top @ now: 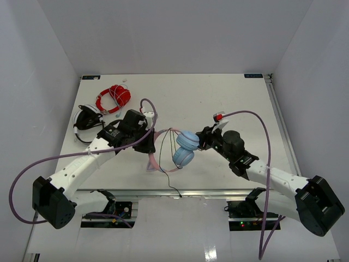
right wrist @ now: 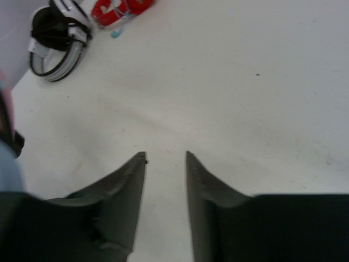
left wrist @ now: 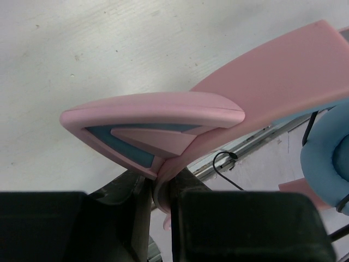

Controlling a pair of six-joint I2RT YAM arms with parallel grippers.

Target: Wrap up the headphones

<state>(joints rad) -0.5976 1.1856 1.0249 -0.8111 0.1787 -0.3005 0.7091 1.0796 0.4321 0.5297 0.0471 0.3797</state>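
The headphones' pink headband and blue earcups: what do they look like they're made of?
Headband: probably hard plastic with a smooth satin finish; it has crisp moulded edges and a faint, even sheen.
Earcups: probably padded leatherette or foam, matte; the surface looks finely grained and bulges like a cushion. Looks alone cannot confirm either.

Right wrist view: your right gripper [right wrist: 166,155] above the white table [right wrist: 245,82], its two dark fingers parted.
The fingers rise from the bottom edge, their tips near each other but not touching; between them you see a narrow strip of table; at your left edge a blurred sliver of the headphones [right wrist: 8,169] shows, pale blue below and pink above, with a small dark piece against it, too blurred to identify; in the upper left corner lie the black-and-white headphones [right wrist: 54,38]; just beside them, cut by the top edge, lie the red headphones; both lie well apart from the fingers.
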